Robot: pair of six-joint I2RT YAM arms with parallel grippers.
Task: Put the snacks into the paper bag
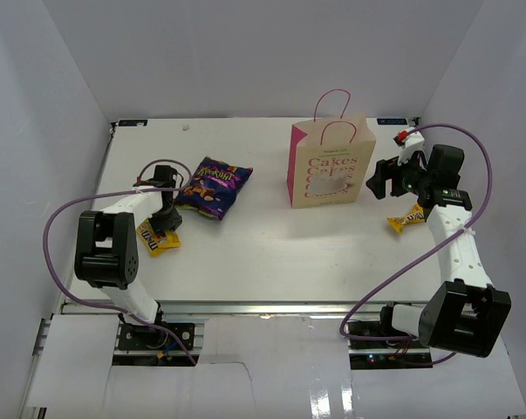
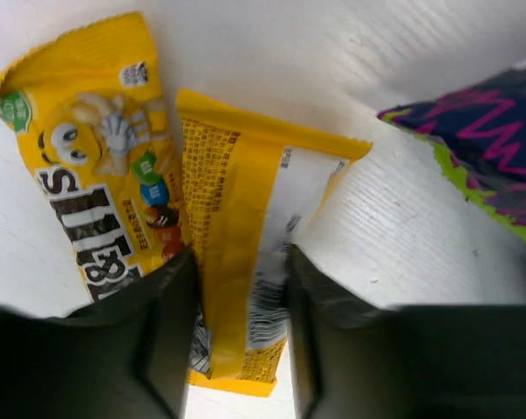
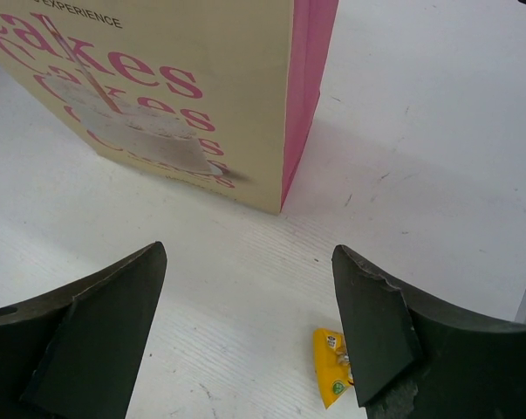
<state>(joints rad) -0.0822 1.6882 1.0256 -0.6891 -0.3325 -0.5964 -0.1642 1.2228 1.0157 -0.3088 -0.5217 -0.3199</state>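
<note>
The left wrist view shows my left claw (image 2: 241, 262) astride a yellow packet (image 2: 254, 183) — grip unclear; right claw (image 3: 249, 253) gapes wide.

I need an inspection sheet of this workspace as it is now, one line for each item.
Surface: white table, flat.
Job's things: paper bag upright at the far side; purple snack bag lying left of it; two yellow packets by the left arm; third yellow packet by the right arm.
Clutter: nothing seen.
Tools: left tool astride one of the pair, grip not certain; right tool open, empty, right of the bag.
Cables: purple cable loops from each arm.
Surroundings: white walls on three sides.
</note>
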